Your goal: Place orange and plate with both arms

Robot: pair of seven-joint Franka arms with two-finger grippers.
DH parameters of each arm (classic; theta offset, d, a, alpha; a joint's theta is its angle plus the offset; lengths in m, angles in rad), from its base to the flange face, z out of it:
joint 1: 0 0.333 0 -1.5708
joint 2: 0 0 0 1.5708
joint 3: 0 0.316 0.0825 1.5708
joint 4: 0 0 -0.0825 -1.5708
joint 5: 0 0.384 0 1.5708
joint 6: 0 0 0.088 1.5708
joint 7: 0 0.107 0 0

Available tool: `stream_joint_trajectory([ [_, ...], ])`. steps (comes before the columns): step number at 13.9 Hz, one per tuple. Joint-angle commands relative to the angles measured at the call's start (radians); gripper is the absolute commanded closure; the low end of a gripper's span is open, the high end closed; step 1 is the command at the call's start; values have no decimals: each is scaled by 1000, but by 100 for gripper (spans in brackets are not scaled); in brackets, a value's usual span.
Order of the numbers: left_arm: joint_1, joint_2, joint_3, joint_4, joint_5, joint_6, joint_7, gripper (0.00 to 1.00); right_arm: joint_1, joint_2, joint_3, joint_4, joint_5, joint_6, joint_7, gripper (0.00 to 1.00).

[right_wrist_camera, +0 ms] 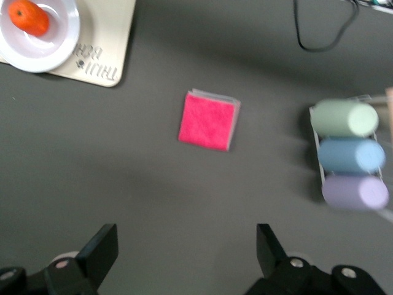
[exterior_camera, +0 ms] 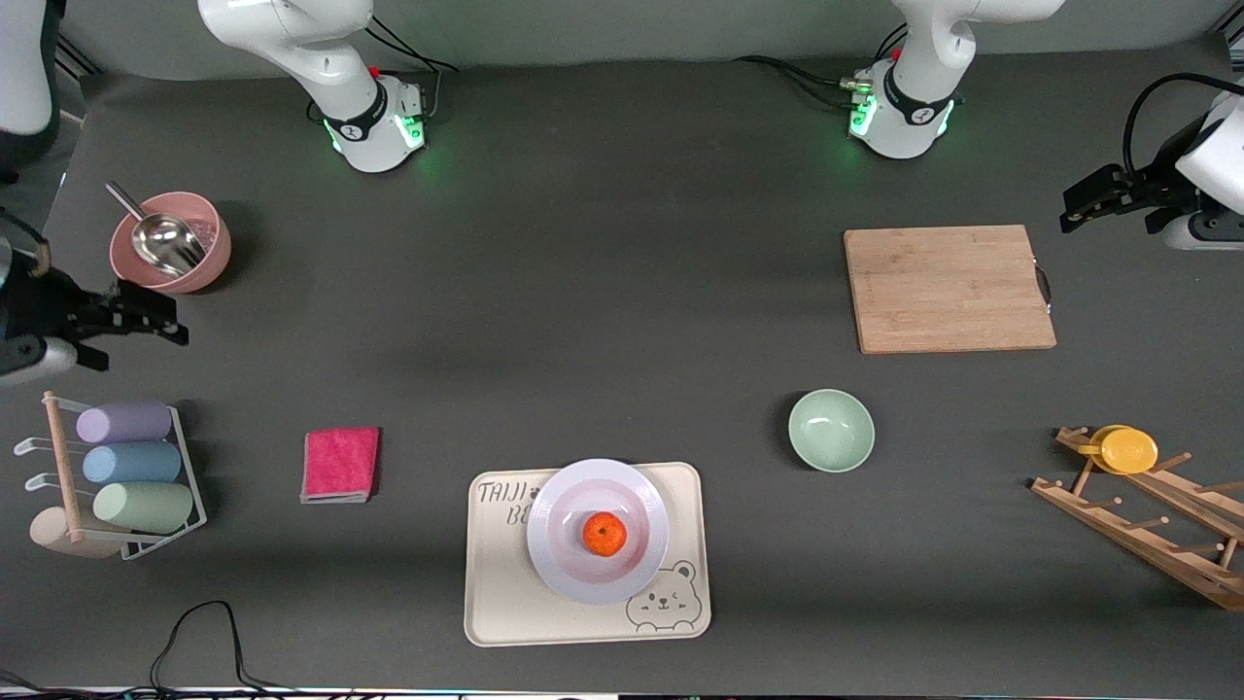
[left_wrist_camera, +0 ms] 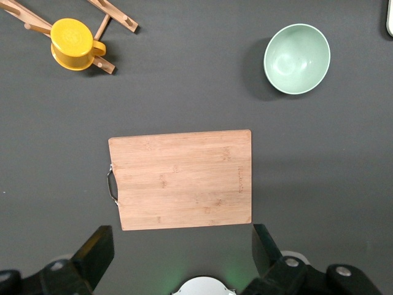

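The orange [exterior_camera: 604, 534] lies in the middle of the white plate [exterior_camera: 559, 506]. The plate rests on the beige bear tray [exterior_camera: 505, 603] near the front camera. Plate [right_wrist_camera: 58, 37] and orange [right_wrist_camera: 27, 16] also show in the right wrist view. My left gripper [exterior_camera: 1069, 209] is open and empty, up in the air at the left arm's end of the table beside the wooden cutting board [exterior_camera: 948, 289]; its wrist view [left_wrist_camera: 181, 239] looks down on the board [left_wrist_camera: 181, 178]. My right gripper [exterior_camera: 165, 316] is open and empty, up at the right arm's end; its wrist view [right_wrist_camera: 186, 236] shows bare table between the fingers.
A mint-green bowl [exterior_camera: 831, 430] stands between the tray and the board. A pink cloth [exterior_camera: 340, 464] lies beside the tray. A pink bowl with a metal scoop [exterior_camera: 170, 243] and a rack of pastel cups [exterior_camera: 126, 476] are at the right arm's end. A wooden rack holds a yellow cup [exterior_camera: 1127, 449].
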Motion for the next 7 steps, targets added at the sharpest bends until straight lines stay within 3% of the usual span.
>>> stream_joint_trajectory([
  [1, -8, -17, -3, -5, 14, 3, -2, 0, -42, -69, 52, -43, -50, -38, 70, 0],
  [7, -8, -11, -32, -5, 21, 42, -4, 0, -35, -83, 49, -42, -53, -47, 122, 0],
])
